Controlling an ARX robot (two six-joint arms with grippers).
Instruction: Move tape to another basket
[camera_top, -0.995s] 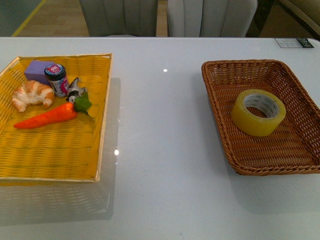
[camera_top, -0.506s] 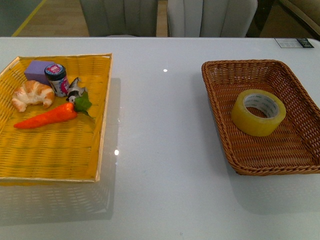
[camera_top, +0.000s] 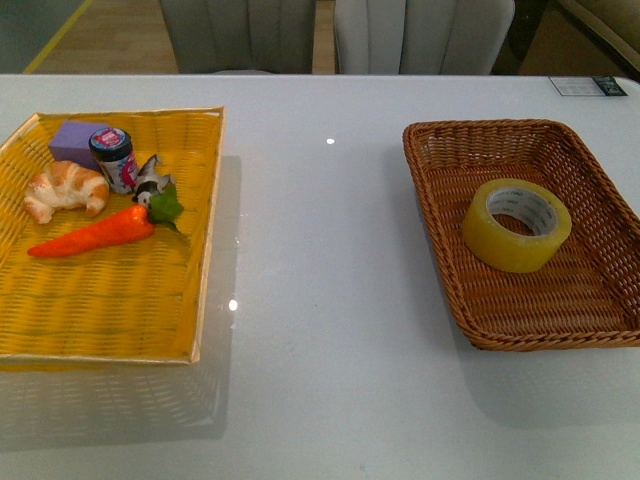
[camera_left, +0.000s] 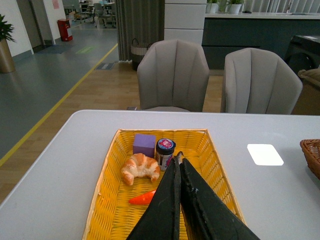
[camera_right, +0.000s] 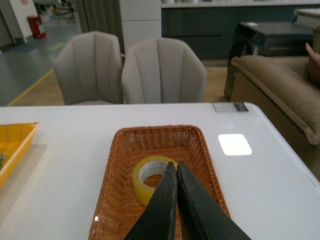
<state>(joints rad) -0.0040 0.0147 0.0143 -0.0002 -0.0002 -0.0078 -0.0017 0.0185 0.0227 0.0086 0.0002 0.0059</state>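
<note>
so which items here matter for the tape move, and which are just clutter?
Job items:
tape, lying in the brown basket
yellow basket, the other one on the table

Clutter, all in the yellow basket:
croissant
carrot
purple block
small jar

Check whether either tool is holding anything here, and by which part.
Nothing is held. Both the left tool and right tool are shut and empty; the yellowish translucent tape roll lies untouched in the brown wicker basket.
</note>
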